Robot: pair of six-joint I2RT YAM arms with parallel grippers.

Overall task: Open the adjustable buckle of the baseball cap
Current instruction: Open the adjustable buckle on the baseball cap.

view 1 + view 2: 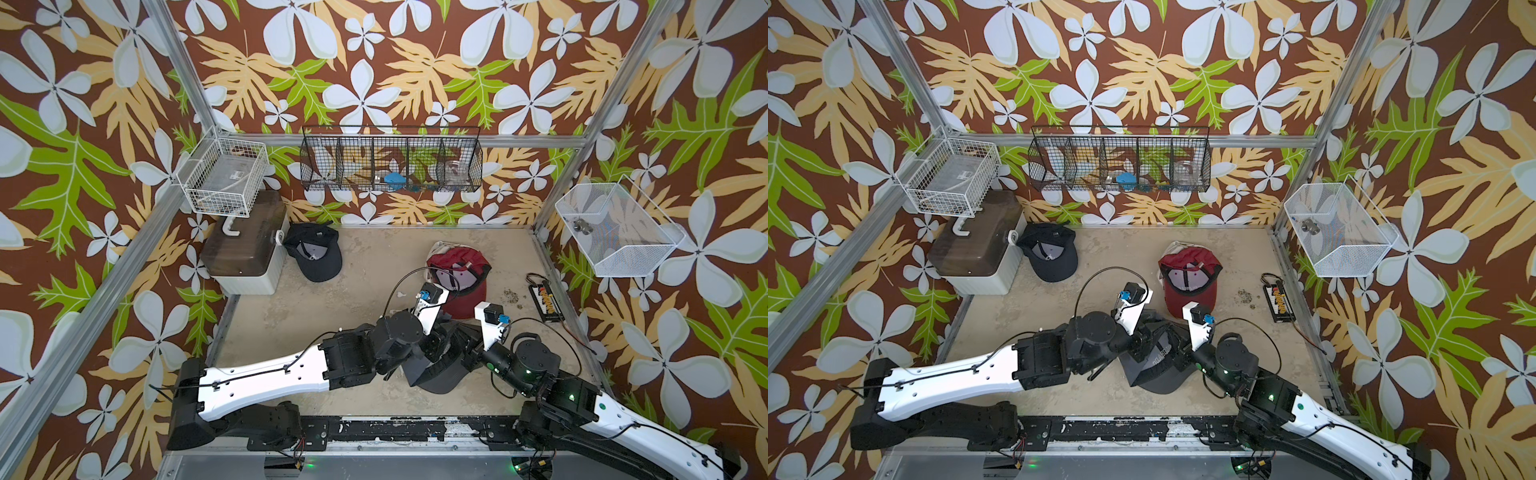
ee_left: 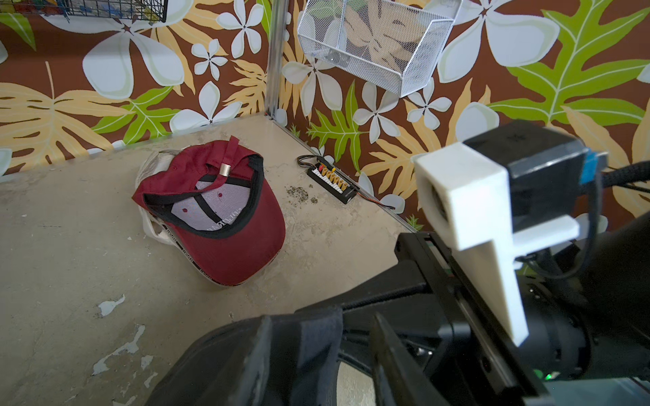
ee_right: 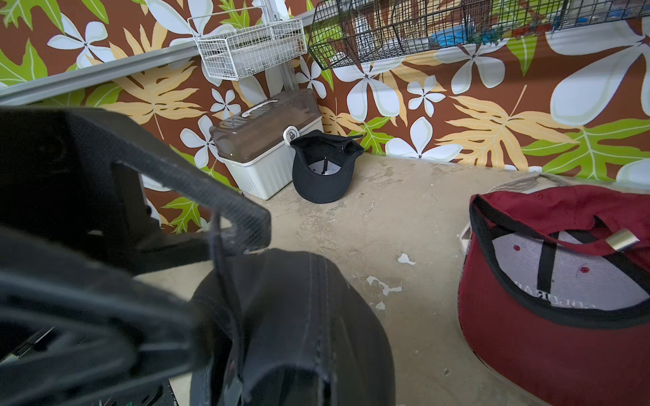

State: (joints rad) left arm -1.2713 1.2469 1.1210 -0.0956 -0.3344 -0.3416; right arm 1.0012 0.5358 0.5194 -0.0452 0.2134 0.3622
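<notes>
A dark grey baseball cap [image 1: 440, 374] is held up in the air above the front centre of the floor, between my two wrists in both top views. My left gripper [image 2: 322, 318] stands open astride the cap's dark back strap [image 2: 316, 348]. The strap rests against one finger, and bare floor shows between it and the other finger [image 2: 387, 351]. My right gripper [image 1: 1177, 345] is shut on the cap [image 3: 299, 316], whose fabric covers its jaws in the right wrist view. I cannot make out the adjustable buckle on this cap.
A red cap [image 1: 457, 274] lies upside down just behind the grippers. Another black cap [image 1: 316, 253] leans on a lidded white box [image 1: 245, 253] at the back left. A small charger board [image 1: 546, 303] sits by the right wall. Wire baskets [image 1: 390, 162] hang on the walls.
</notes>
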